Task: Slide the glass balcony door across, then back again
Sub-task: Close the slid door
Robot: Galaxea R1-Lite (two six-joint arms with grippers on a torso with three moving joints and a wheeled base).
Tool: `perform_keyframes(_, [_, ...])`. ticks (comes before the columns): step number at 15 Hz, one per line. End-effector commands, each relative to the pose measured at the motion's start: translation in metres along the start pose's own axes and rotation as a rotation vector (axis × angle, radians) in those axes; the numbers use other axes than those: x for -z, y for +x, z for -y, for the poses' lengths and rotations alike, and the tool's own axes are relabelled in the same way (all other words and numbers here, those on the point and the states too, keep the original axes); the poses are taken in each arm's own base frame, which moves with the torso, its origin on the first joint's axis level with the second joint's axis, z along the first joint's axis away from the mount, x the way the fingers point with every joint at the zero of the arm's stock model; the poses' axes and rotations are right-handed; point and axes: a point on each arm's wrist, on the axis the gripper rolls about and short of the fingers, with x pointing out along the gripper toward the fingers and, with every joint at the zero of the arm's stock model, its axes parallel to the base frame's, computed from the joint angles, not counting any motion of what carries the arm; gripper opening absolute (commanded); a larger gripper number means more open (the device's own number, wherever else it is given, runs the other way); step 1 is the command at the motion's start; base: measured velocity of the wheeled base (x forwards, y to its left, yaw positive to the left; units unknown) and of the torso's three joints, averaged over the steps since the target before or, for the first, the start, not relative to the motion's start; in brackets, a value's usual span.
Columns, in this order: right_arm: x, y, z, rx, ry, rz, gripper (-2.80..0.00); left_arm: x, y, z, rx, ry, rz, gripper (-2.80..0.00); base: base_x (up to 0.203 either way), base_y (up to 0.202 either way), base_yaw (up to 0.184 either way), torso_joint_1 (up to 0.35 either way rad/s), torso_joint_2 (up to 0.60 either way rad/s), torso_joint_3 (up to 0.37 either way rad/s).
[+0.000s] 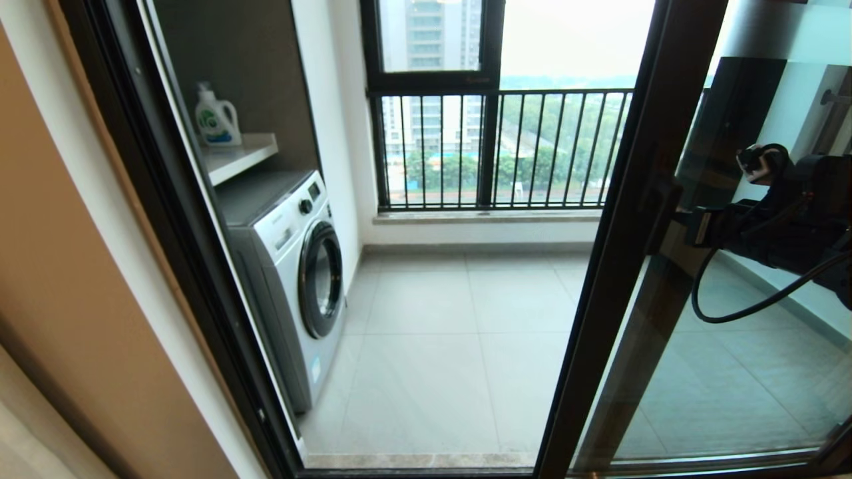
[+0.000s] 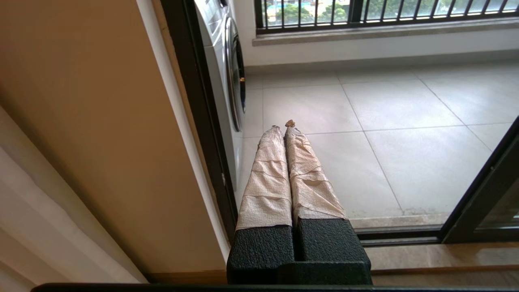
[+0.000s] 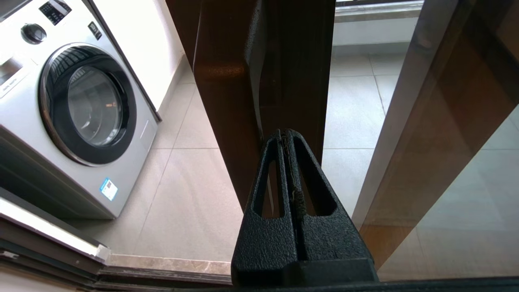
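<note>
One glass balcony door (image 1: 619,266); one washing machine (image 1: 293,266); one detergent bottle (image 1: 216,118); one shelf (image 1: 243,154); two claws: left claw (image 2: 284,123), right claw (image 3: 285,134).

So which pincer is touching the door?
The right pincer, shut, with its black tips pressed against the glass balcony door frame. The left pincer, wrapped in tan tape, hangs apart beside the wall, touching nothing.

Doorway stands open between washing machine (image 1: 293,266) and glass balcony door (image 1: 626,253).
</note>
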Motion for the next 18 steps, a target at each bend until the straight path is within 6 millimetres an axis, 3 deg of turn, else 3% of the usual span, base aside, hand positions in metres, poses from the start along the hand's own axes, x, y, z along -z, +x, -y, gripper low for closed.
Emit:
perform_keyframes(1, [-0.001, 0.001, -0.005, -0.017, -0.003, 0.004, -2.8, 0.0, 0.0, 0.0, 0.0, 0.001, -0.003, -2.8, 0.0, 0.0, 0.0, 0.0, 0.0, 0.0])
perform_keyframes(10, [-0.001, 0.004, -0.02, -0.061, -0.011, 0.003, -2.8, 0.0, 0.0, 0.0, 0.001, 0.0, -0.003, -2.8, 0.0, 0.0, 0.0, 0.0, 0.0, 0.0])
perform_keyframes(18, [0.003, 0.011, -0.054, -0.103, -0.026, -0.01, -2.8, 0.0, 0.0, 0.0, 0.001, 0.001, -0.003, -2.8, 0.0, 0.0, 0.0, 0.0, 0.0, 0.0])
